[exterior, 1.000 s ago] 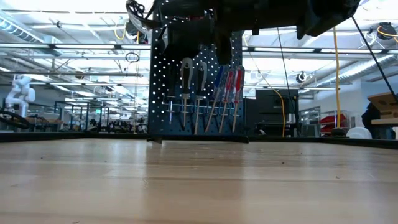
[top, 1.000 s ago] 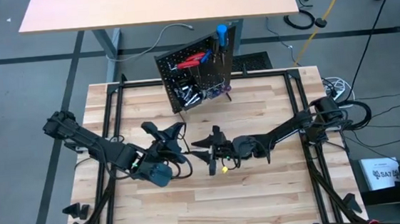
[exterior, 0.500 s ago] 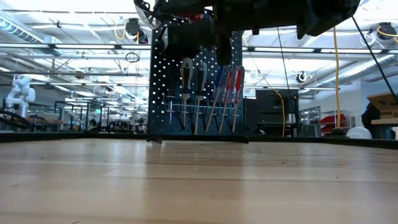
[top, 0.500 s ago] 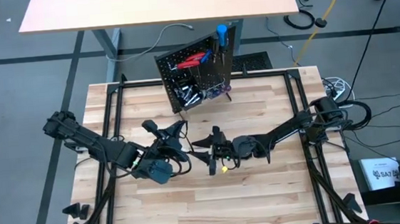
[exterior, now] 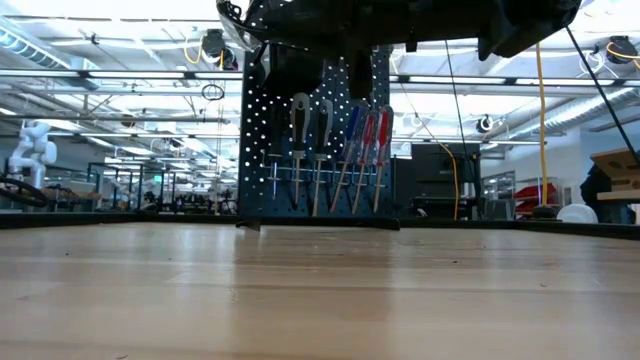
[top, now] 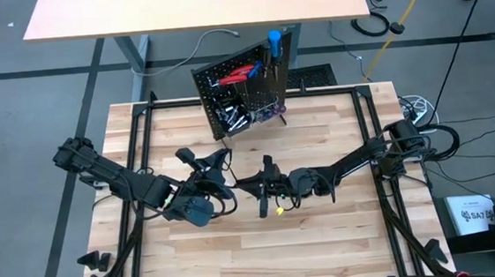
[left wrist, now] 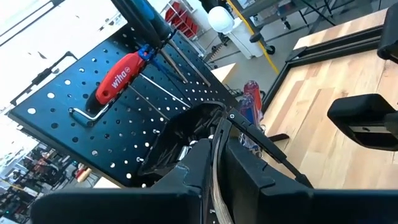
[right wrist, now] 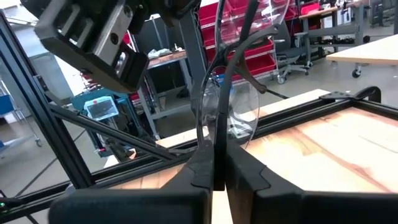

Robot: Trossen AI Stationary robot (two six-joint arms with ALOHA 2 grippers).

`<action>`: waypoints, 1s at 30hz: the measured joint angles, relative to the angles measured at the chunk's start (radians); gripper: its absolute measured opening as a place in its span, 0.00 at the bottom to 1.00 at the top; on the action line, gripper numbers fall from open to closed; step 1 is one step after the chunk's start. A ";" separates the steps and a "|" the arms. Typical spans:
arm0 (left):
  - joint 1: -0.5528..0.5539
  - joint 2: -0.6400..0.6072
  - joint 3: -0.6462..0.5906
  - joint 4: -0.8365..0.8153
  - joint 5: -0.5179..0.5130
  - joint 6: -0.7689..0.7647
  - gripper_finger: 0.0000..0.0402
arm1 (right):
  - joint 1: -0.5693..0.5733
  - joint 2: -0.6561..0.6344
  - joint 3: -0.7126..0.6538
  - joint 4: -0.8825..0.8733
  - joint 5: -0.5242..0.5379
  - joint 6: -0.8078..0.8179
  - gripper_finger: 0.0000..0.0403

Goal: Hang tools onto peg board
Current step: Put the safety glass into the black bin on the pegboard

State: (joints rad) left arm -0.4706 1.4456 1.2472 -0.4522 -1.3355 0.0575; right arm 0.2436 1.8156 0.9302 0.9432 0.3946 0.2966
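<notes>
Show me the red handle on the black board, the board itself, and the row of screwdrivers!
red handle (left wrist: 119,78): left wrist view, middle of the grip.
peg board (top: 246,93): high view, its black face.
screwdrivers (exterior: 340,160): low view, middle of the hanging row.

In the low view, both arms are cut off above the peg board (exterior: 318,140), hiding its upper part. The thin clear item (right wrist: 231,93) pinched between the grippers cannot be identified.
</notes>
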 joint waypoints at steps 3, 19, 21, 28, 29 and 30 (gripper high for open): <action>0.000 0.000 0.000 0.001 0.000 0.000 0.14 | 0.000 0.000 0.000 0.000 0.000 0.003 0.02; -0.015 -0.028 -0.001 -0.001 0.089 -0.052 0.47 | 0.001 -0.002 0.000 -0.029 0.026 0.008 0.02; -0.023 -0.043 -0.001 -0.005 0.099 -0.052 0.49 | -0.005 -0.002 0.000 -0.036 0.026 0.005 0.02; -0.058 -0.102 -0.001 -0.182 0.122 -0.182 0.50 | -0.025 -0.012 0.000 -0.077 0.026 0.006 0.02; -0.064 -0.116 -0.001 -0.237 0.121 -0.233 0.50 | -0.027 -0.019 0.000 -0.086 0.024 0.004 0.02; -0.071 -0.131 -0.001 -0.300 0.118 -0.288 0.50 | -0.028 -0.025 0.000 -0.099 0.023 -0.001 0.02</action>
State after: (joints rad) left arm -0.5417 1.3145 1.2465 -0.7519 -1.2177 -0.2300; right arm 0.2159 1.7902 0.9298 0.8440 0.4181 0.2956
